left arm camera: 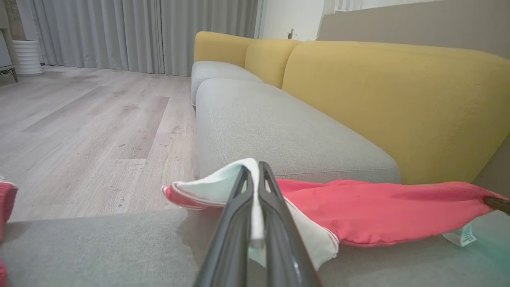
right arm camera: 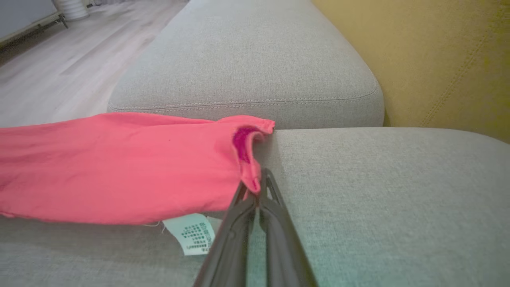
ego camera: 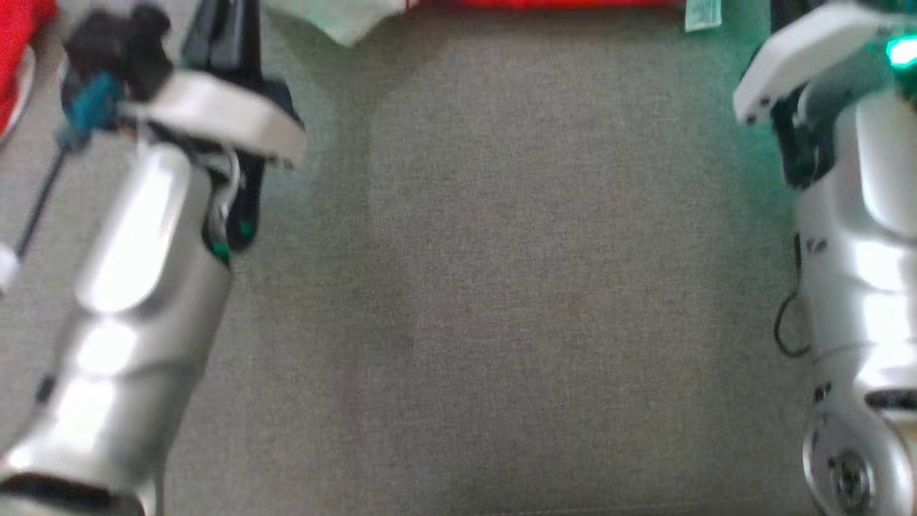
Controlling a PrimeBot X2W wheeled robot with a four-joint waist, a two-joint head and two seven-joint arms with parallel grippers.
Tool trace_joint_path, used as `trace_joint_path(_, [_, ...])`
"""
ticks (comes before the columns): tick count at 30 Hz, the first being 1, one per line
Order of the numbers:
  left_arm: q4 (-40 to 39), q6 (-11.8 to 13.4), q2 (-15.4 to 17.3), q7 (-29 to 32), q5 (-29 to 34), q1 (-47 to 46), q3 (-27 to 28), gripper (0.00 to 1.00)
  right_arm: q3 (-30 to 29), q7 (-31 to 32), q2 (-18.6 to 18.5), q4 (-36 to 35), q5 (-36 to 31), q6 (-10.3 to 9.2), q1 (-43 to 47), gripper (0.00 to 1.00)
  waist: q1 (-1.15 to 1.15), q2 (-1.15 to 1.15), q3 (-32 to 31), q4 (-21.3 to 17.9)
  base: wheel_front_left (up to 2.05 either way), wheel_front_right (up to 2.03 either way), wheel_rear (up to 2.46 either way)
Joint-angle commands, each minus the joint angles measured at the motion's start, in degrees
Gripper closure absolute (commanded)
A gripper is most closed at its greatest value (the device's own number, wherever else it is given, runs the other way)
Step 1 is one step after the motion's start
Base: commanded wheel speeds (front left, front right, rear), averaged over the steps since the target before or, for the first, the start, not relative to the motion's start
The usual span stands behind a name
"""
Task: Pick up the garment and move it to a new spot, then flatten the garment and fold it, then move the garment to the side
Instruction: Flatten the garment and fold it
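The garment [left arm camera: 370, 211] is red with a pale mint-white panel and a white care label [right arm camera: 190, 234]. It hangs stretched between both grippers just above the grey sofa seat. My left gripper [left arm camera: 254, 169] is shut on the pale corner. My right gripper [right arm camera: 257, 187] is shut on the red edge at the other end. In the head view the garment [ego camera: 566, 3] shows as a red strip along the top edge, with its pale corner [ego camera: 337, 18] at upper left and the label [ego camera: 702, 14] at upper right.
The grey seat cushion [ego camera: 501, 287] lies between my two forearms. A yellow sofa backrest [left arm camera: 390, 99] runs behind the seat. Wooden floor [left arm camera: 87, 127] and grey curtains lie beyond the sofa's edge. Another red cloth [ego camera: 18, 43] lies at the far left.
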Motion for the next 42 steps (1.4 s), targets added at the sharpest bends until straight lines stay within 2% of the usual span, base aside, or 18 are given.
trace_joint_path(1, [-3.93, 0.71, 2.43, -0.84, -0.54, 1.41, 1.93, 1.0, 0.79, -0.87, 1.08, -2.82, 1.04, 0.43, 1.87, 1.0, 0.01, 0.0, -1.85, 0.3, 0.0, 0.0, 0.0])
trace_joint_path(6, [-12.21, 2.72, 3.13, -1.24, -2.31, 12.55, 1.91, 1.0, 0.19, 0.43, 1.16, -6.98, 5.26, 0.43, 10.43, 1.0, 0.01, 0.0, -6.68, 0.46, 0.0, 0.0, 0.0])
trace_joint_path(10, [-19.19, 4.84, 4.76, -0.84, -3.1, 22.61, 1.54, 1.0, 0.4, 2.33, 1.22, -13.1, 8.36, 0.43, 19.63, 1.0, 0.01, 0.0, -11.4, 0.47, 0.0, 0.0, 0.0])
trace_joint_path(11, [-19.19, 4.84, 4.76, -0.84, -3.1, 22.61, 1.54, 1.0, 0.4, 2.33, 1.22, -13.1, 8.36, 0.43, 19.63, 1.0, 0.01, 0.0, -11.4, 0.47, 0.0, 0.0, 0.0])
trace_joint_path(21, [-36.13, 12.32, 8.24, 2.18, -4.87, 48.15, -0.53, 1.0, -0.52, 10.53, 1.27, -37.59, 16.33, 0.43, 47.83, 1.0, 0.01, 0.0, -21.52, 1.11, 0.0, 0.0, 0.0])
trace_joint_path(28, [-44.97, 16.23, 11.15, 4.98, -5.03, 59.05, -1.87, 1.0, -2.37, 17.06, 1.27, -51.74, 20.33, 0.43, 64.01, 1.0, 0.01, 0.0, -24.45, 1.71, 0.0, 0.0, 0.0])
trace_joint_path(35, [-46.51, 16.13, 11.29, 7.88, -6.57, 60.47, -3.53, 1.0, -2.25, 22.51, 1.28, -53.8, 20.5, 0.43, 66.81, 1.0, 0.01, 0.0, -24.43, 1.74, 0.0, 0.0, 0.0])
trace_joint_path(42, [-43.1, 13.35, 8.57, 10.39, -10.21, 55.02, -4.16, 1.0, -1.27, 26.4, 1.28, -50.23, 20.44, 0.43, 62.61, 1.0, 0.01, 0.0, -24.0, 2.12, 0.0, 0.0, 0.0])
